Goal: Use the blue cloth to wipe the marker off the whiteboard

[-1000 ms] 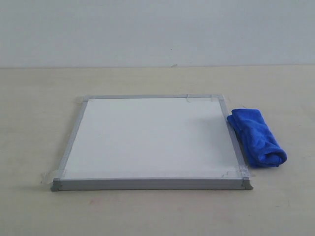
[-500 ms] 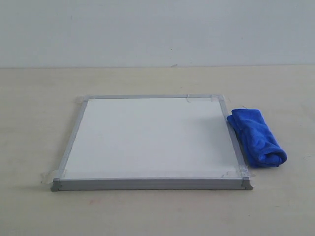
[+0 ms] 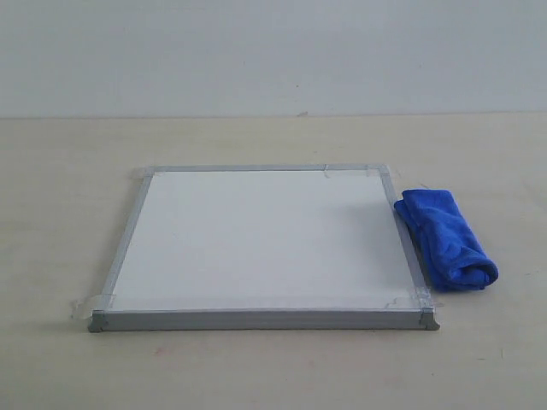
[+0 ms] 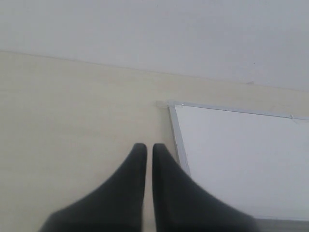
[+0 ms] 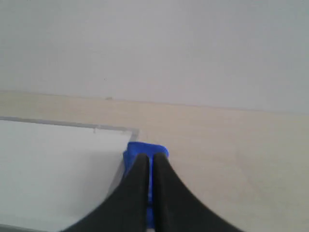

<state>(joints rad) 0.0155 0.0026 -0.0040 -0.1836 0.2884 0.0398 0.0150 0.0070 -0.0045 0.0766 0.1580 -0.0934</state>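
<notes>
My left gripper (image 4: 145, 147) has its 2 black fingers pressed nearly together, only a thin slit between them and nothing in it. It hangs over bare table (image 3: 51, 213) just beside the whiteboard (image 3: 265, 239), near a taped corner of the frame. My right gripper (image 5: 147, 157) is closed the same way, gripping nothing, and through its slit and past its tips I see the blue cloth (image 3: 444, 239) lying just beyond them.

Only the exterior view takes in the whole board and the whole cloth. The board lies flat with its silver frame and taped corners, and the cloth sits bunched on the table along the right frame edge, its far end touching the frame near the far right corner. My wrist views each catch 1 corner of the board, and my fingers show only there. The board's face reads plain white in all 3 views
</notes>
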